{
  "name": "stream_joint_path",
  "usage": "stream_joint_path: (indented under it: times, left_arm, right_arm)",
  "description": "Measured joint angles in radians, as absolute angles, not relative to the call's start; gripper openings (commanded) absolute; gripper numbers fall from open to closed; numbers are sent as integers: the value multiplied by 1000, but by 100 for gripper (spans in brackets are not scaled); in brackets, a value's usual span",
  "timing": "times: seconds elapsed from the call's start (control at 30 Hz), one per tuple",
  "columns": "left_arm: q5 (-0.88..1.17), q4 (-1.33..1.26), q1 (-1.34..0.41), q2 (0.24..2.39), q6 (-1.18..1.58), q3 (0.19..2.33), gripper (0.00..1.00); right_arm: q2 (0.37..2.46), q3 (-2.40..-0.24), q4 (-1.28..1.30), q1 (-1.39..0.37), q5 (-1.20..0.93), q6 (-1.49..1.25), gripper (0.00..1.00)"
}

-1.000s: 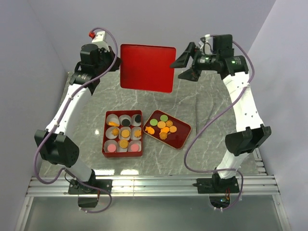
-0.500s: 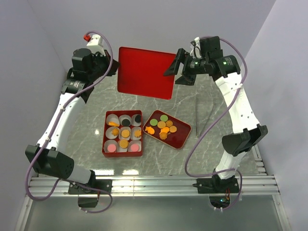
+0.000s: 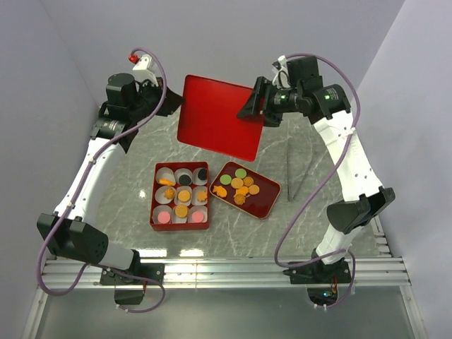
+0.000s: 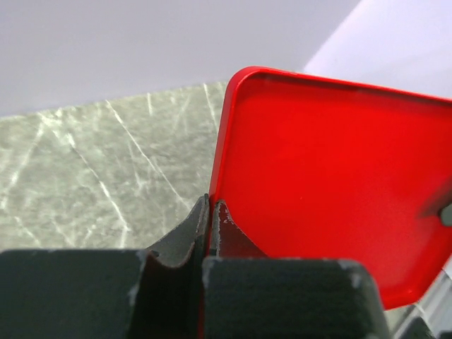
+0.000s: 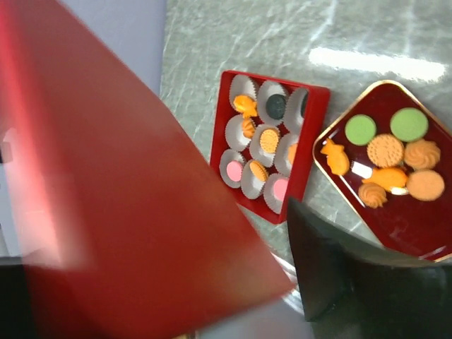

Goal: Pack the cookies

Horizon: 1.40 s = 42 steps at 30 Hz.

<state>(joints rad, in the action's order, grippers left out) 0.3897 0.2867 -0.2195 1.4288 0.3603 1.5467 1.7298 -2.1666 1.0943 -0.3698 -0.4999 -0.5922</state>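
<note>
The cookies (image 3: 240,185) are in 2 places. About 9 lie loose on the round-cornered red tray (image 3: 269,200), and the rest sit in white paper cups (image 3: 164,174) inside the square red box (image 3: 153,212), just left of the tray. The box has 9 cups and most hold something.

My read is that the cookies are light, thin, stiff and brittle, so they will crumb or snap if squeezed. The flat discs lie flush on the glossy tray, so I would pinch each one lightly across its rim, 1 at a time. The flower-shaped ones give more edge to grip.

Neither of my hands is at the cookies now. Both are up at the far side, but only the left is holding a red lid (image 3: 219,116) in the air, tilted with its right corner lower. The lid looks rigid, thin and slick.

My left gripper (image 4: 210,212) is pinched tight on the lid's left rim, with the arm stretched far and high. My right gripper (image 3: 258,106) is at the lid's right edge, wrist bent down and inward. The wrist view shows the lid blurred beside 1 dark finger (image 5: 332,268), and the gripper has not clamped the lid yet. A thin grey tool (image 3: 292,173) lies on the table right of the tray.
</note>
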Motion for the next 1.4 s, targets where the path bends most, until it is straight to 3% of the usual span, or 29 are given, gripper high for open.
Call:
stream_joint_path:
  times: [0.03, 0.07, 0.17, 0.33, 0.4, 0.5, 0.53, 0.7, 0.8, 1.03, 1.4]
  left_arm:
    - [401, 286, -220, 1428, 366, 1542, 0]
    - [405, 287, -219, 1428, 373, 1541, 0]
    - [414, 284, -208, 1425, 403, 1536, 0]
    - [436, 277, -211, 1417, 466, 1504, 0]
    - [452, 271, -215, 1416, 493, 1491, 1]
    - [459, 258, -218, 1403, 525, 1469, 15]
    - [457, 258, -217, 1398, 538, 1462, 26]
    - [430, 280, -215, 1364, 596, 1438, 57]
    - [402, 310, -215, 1339, 631, 1439, 66]
    - [290, 461, -214, 1318, 694, 1538, 77]
    - [237, 823, -208, 1307, 820, 1837, 81]
  right_arm:
    - [1726, -2164, 1082, -385, -501, -591, 59]
    - [1719, -2152, 1063, -400, -498, -585, 47]
    - [1675, -2106, 1025, -434, -496, -583, 28]
    - [1591, -2039, 942, -457, -516, -577, 7]
    - [1565, -2024, 931, -465, -514, -571, 5]
    - [1552, -2013, 937, -464, -508, -562, 3]
    - [1553, -2013, 940, -464, -508, -557, 2]
    - [1558, -2017, 992, -462, -440, -522, 1]
    - [1559, -2019, 1034, -460, -393, -491, 1]
    - [1591, -2065, 1111, -460, -299, -414, 0]
    - [1609, -2049, 1150, -508, -151, -364, 0]
